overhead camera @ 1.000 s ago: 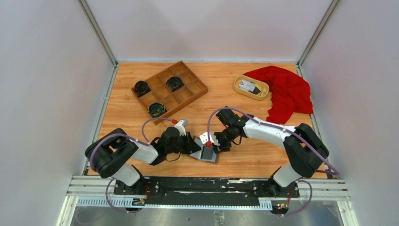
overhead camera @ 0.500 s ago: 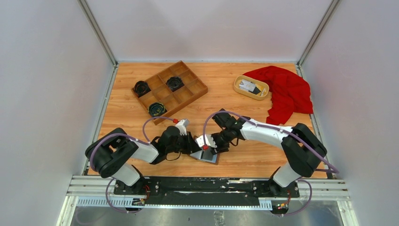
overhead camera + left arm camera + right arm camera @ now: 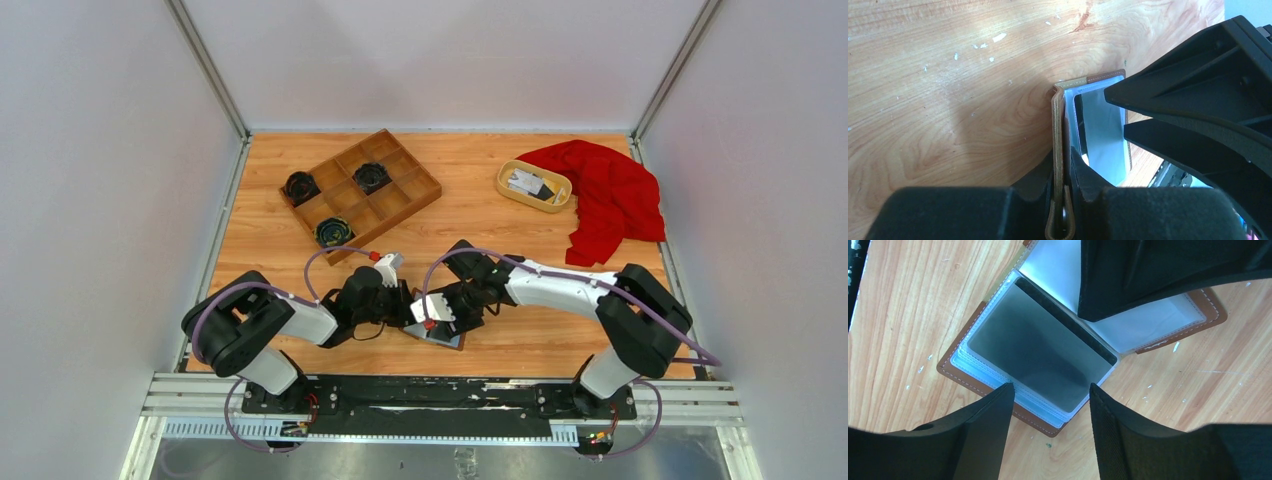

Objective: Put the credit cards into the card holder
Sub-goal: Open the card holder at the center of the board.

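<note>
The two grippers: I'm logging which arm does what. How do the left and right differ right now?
The left gripper is shut, pinching the upright cover of the card holder; the right gripper is open and holds nothing. The left comes in low from the side; the right looks down over the grey card lying inside it. Both are at the card holder.

Top external: fixed high above and behind both arm bases, facing down and forward, distant, covering the whole table (image 3: pixel 480 190).

Left wrist: mounted behind the left gripper (image 3: pixel 1062 170), sighting along its fingers, very close to the surface.

Right wrist: mounted above the right gripper (image 3: pixel 1050 390), facing down past its fingertips, close.

Shared by all three: the card holder (image 3: pixel 960 367), between both grippers. Also caught in each wrist view: the opposite gripper.
</note>
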Motion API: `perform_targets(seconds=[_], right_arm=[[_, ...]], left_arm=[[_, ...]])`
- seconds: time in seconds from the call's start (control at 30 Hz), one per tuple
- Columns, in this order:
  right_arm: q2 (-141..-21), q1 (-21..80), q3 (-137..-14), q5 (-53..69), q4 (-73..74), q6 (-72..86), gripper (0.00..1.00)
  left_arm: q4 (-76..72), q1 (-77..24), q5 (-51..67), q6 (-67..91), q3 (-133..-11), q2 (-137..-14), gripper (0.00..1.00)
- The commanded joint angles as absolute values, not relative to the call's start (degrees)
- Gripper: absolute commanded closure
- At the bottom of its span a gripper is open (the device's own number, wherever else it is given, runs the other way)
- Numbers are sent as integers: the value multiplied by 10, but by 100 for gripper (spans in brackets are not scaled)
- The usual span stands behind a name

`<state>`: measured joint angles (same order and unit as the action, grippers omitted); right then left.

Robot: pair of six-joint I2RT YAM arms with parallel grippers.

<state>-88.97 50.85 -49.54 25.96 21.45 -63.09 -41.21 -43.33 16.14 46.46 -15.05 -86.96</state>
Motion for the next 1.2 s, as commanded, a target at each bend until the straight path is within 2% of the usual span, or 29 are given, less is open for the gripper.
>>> perform_targets(seconds=[0.0,0.6,1.17], right_arm=[[-892,529,-476,220,168,-620,39],[-866,515,-503,240,116,-462,43],[-856,449,-521,319,109,-352,45]], left_arm=[[-353,-434,180,441,-149,-889,86],[-353,-434,193,443,-153,-881,73],[-352,-434,189,448,-160,-902,73]])
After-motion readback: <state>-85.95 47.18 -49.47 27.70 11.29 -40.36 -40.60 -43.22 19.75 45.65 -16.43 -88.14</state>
